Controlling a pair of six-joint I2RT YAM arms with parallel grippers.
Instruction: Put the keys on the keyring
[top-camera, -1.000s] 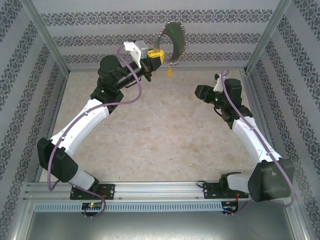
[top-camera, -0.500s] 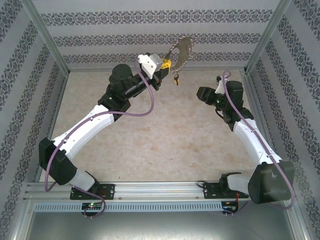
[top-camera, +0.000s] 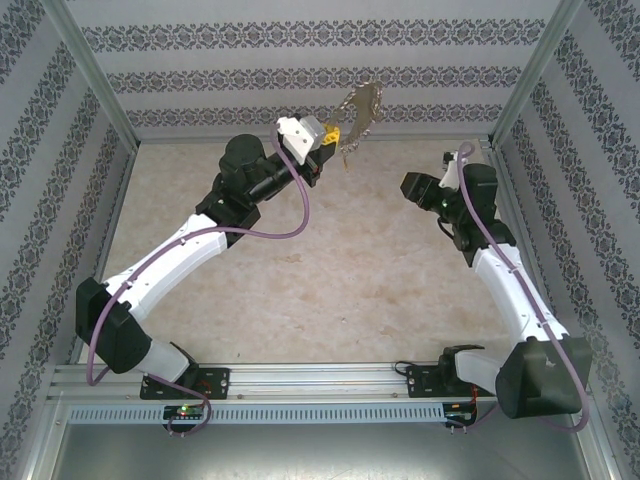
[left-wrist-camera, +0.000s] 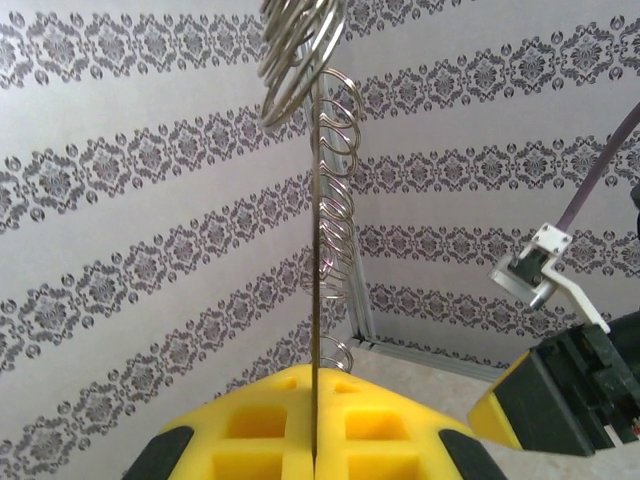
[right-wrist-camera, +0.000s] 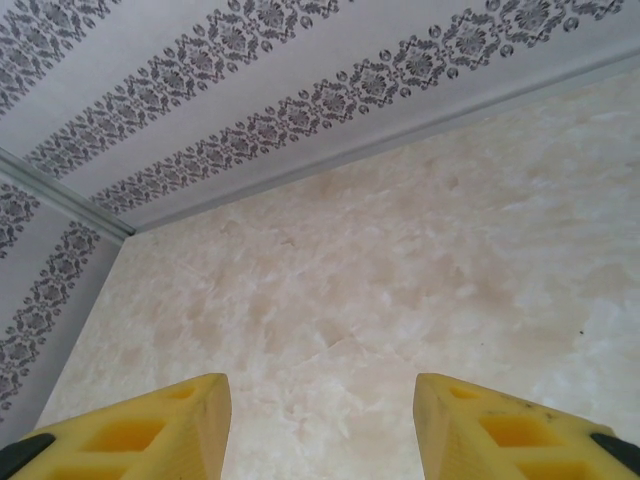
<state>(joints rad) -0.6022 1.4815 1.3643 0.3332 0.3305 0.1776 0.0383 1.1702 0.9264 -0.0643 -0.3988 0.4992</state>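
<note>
We note that the keyring is bare polished metal wire, bright and glossy. The left fingers are yellow moulded plastic, matt and faintly grainy, with black matt caps at the outer corners. The right fingers share this finish. The table has a smooth, beige, marble-look top with low sheen. The walls look like matt printed paper. The rail is brushed aluminium. The arm shells are glossy white plastic.
</note>
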